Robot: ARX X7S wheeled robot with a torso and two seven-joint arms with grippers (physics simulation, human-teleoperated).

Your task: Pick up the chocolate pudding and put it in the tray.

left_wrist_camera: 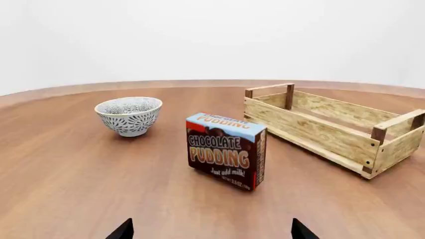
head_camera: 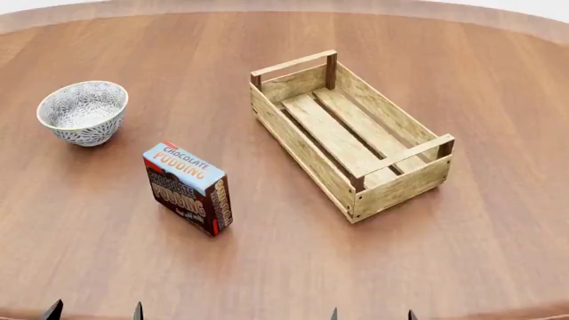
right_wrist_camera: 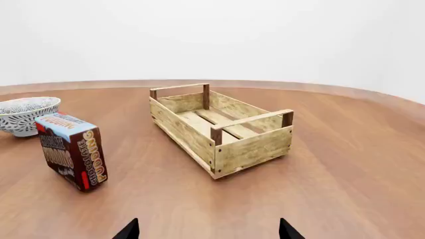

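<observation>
The chocolate pudding point(head_camera: 188, 188) is a small carton with a light-blue top and dark brown sides. It stands upright on the wooden table, left of the tray. It also shows in the left wrist view point(left_wrist_camera: 226, 150) and the right wrist view point(right_wrist_camera: 71, 151). The tray point(head_camera: 350, 133) is a long light-wood slatted crate with bar handles, empty, at centre right; it also shows in both wrist views point(left_wrist_camera: 332, 127) point(right_wrist_camera: 219, 127). My left gripper point(head_camera: 93, 312) is open and empty at the near table edge, short of the pudding. My right gripper point(head_camera: 372, 315) is open and empty, near the edge in front of the tray.
A grey-white patterned bowl point(head_camera: 84, 112) stands at the left, behind the pudding; it shows in the left wrist view point(left_wrist_camera: 129, 115) too. The round wooden table point(head_camera: 498, 220) has its far edge at the top of the head view.
</observation>
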